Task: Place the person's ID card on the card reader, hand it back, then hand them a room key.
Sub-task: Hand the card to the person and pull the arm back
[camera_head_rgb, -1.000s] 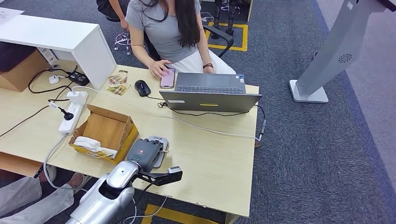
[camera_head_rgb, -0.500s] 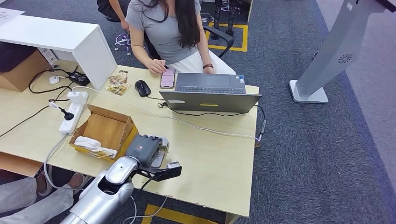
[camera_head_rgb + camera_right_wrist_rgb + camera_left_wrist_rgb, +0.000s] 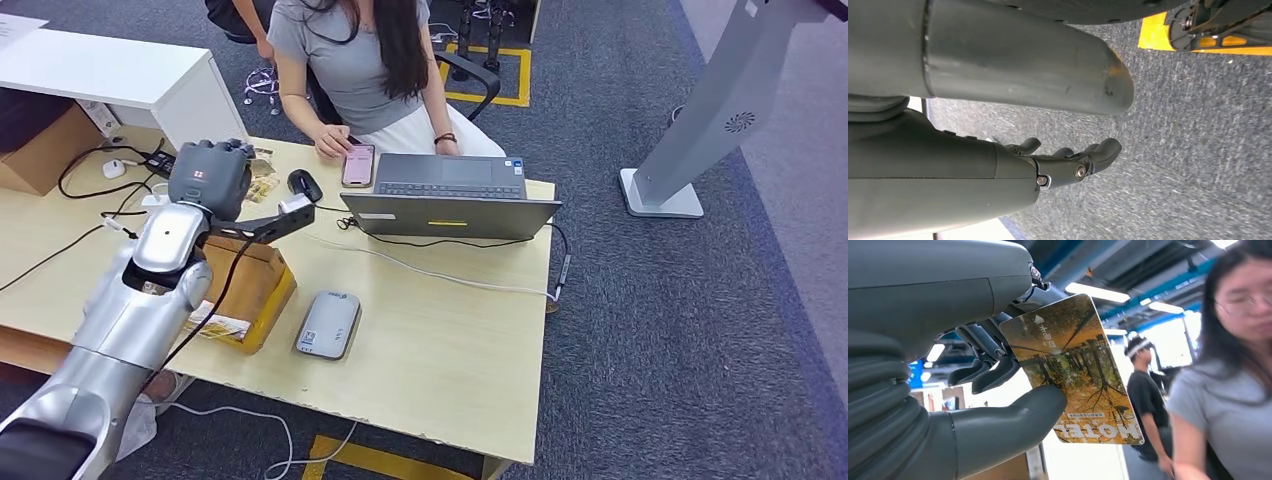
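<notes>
My left hand [image 3: 210,174] is raised above the far left part of the desk, near the seated person [image 3: 350,60]. Its thumb [image 3: 1013,415] and fingers pinch a card [image 3: 1073,375] printed with an autumn forest and the word HOTEL; the card points toward the person. The grey card reader [image 3: 329,324] lies flat on the desk's near side with nothing on it. The person's hand [image 3: 335,145] rests by a phone [image 3: 358,165]. My right hand [image 3: 1068,160] hangs over grey carpet, fingers apart and holding nothing.
A laptop [image 3: 450,200] stands open at the desk's far side, with a black mouse [image 3: 305,186] beside it. A cardboard box [image 3: 250,285], a power strip [image 3: 150,240] and cables lie under my left arm. A white cabinet [image 3: 120,80] stands at the back left.
My left hand has lifted off the card reader and swung up and away toward the person, carrying the card. The reader is now uncovered.
</notes>
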